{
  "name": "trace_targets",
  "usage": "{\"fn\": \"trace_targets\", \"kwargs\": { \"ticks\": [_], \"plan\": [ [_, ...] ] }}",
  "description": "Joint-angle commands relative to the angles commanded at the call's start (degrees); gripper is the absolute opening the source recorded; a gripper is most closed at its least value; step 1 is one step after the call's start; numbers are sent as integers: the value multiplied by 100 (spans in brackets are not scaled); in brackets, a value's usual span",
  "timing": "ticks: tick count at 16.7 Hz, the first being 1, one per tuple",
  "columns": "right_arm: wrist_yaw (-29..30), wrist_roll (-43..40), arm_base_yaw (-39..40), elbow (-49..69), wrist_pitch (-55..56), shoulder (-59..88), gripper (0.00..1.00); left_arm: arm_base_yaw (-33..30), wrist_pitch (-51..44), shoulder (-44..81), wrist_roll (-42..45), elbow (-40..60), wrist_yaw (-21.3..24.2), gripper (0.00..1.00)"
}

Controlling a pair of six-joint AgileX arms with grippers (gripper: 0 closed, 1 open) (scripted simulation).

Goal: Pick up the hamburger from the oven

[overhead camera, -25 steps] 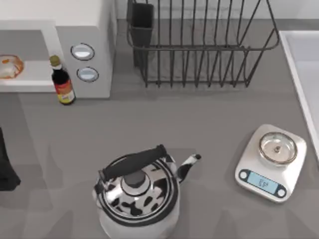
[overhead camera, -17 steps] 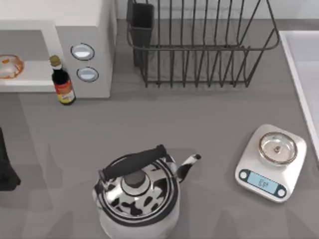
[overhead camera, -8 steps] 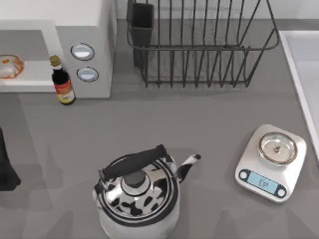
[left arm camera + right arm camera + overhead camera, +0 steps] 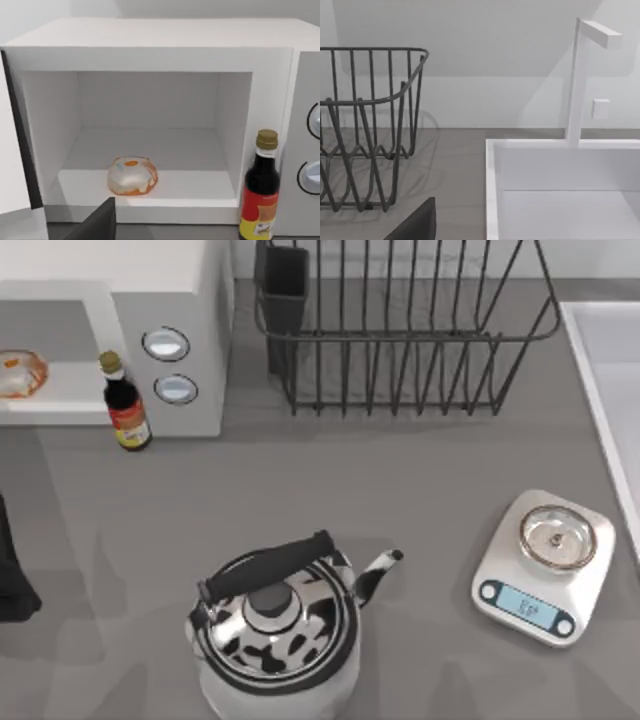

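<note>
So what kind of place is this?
Most likely a kitchen counter: an open oven with a hamburger inside, a wire dish rack, a sink and a kettle.

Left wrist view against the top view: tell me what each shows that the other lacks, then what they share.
Left wrist view alone: the oven's back wall and whole cavity, with the hamburger fully visible on its floor. Top view alone: the kettle, scale and dish rack. Shared: the oven, hamburger, sauce bottle beside the opening, and two knobs.
</note>
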Motion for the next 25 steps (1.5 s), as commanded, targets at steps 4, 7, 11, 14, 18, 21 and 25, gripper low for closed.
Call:
{"fn": "trace_targets", "kwargs": {
  "ticks": [4, 7, 11, 14, 18, 21, 25],
  "plan": [
    [0, 0, 0, 0, 0, 0, 100, 70, 441, 821, 32, 391, 79, 100],
    [0, 0, 0, 0, 0, 0, 100, 171, 1049, 2054, 75, 930, 187, 100],
    [0, 0, 0, 0, 0, 0, 100, 352, 2102, 4316, 149, 1862, 372, 100],
    [0, 0, 0, 0, 0, 0, 100, 502, 2982, 6271, 211, 2641, 526, 100],
    [0, 0, 0, 0, 0, 0, 100, 699, 4155, 8940, 294, 3679, 733, 100],
    [0, 0, 0, 0, 0, 0, 100, 822, 4958, 10801, 350, 4389, 877, 100],
    [0, 0, 0, 0, 0, 0, 100, 930, 5814, 12798, 410, 5146, 1035, 100]
  ]
}}
